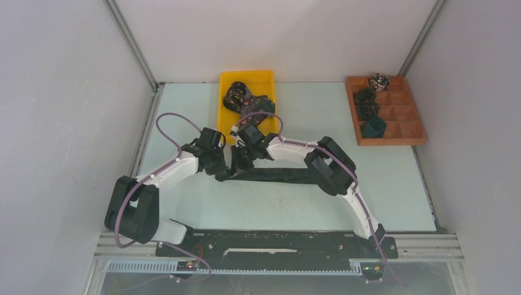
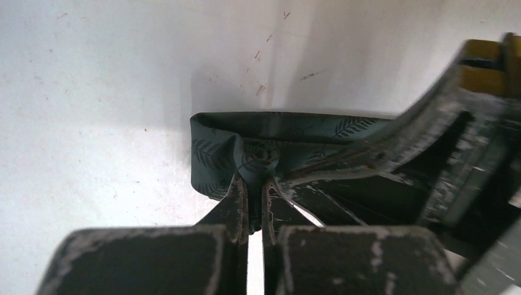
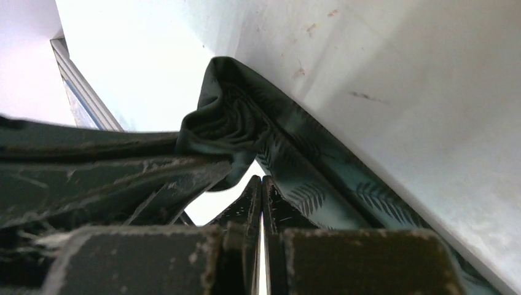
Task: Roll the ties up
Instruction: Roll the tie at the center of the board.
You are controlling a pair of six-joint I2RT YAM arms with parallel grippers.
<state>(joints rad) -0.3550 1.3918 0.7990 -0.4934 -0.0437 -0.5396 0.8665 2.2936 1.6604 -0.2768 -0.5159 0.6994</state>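
Seemingly at the very start of a roll, at the left end of the tie [image 1: 276,176], stretched flat across the table [image 1: 203,204] between the arms, well apart from the tray [image 1: 246,75] and the box [image 1: 393,142]. Folded over at that end into a small bunched lip. Next, probably: turning that lip onto the flat length, keeping it tight and square, without dragging the rest sideways. Left gripper [image 2: 253,179]: pinched shut on the bunched fold. Right gripper [image 3: 262,182]: pressed fully together, right beside the same end; no telling whether any cloth is caught between.
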